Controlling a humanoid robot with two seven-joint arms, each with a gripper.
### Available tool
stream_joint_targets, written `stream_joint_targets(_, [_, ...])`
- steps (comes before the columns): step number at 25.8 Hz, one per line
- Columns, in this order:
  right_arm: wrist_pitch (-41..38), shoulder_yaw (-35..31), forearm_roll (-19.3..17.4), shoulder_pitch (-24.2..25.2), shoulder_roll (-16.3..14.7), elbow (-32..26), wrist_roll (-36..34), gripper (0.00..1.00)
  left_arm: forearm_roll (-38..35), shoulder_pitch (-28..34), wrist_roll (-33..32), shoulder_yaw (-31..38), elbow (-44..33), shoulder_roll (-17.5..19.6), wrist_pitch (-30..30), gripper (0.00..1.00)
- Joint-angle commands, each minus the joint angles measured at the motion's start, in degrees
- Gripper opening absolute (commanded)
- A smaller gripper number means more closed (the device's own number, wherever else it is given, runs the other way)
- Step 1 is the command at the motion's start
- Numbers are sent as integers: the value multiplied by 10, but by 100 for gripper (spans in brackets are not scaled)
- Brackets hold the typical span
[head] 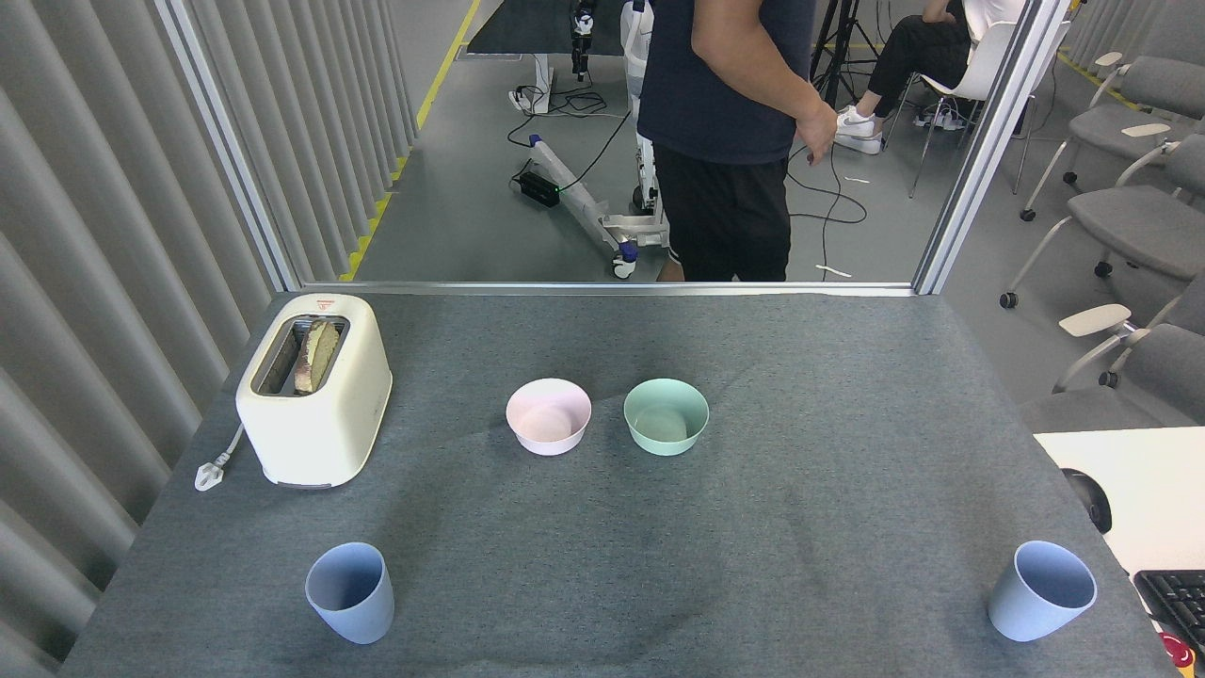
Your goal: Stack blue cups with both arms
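Note:
Two pale blue cups stand upright and apart on the grey table. One blue cup (350, 591) is near the front left. The other blue cup (1041, 589) is near the front right edge. Both are empty as far as their openings show. Neither of my arms nor their grippers appear in the head view.
A cream toaster (314, 388) with bread in its slot stands at the left, its plug (209, 473) on the cloth. A pink bowl (549, 416) and a mint-green bowl (666, 415) sit mid-table. A person (730, 132) stands behind the far edge. A keyboard (1175, 603) lies off the right.

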Motion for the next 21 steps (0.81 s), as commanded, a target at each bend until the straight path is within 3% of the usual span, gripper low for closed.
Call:
stream_joint_targets(1, [0,1,0,1,0,0,0,100,0,-2,1,0,2,-1,-3,100])
stream_joint_targets(12, [4,1,2,0,-1,2,0,100,9,-7,0,-3,3,-7,-8,100])
stream_joint_targets(14, [4,1,2,0,-1,2,0,100,5,-9,0,-36,1,-9,-4,100])
stream_joint_targets(21, [8,-2,2,1,-3,2,0,100,-2,-102,-25,-55,80,-29,61,100])
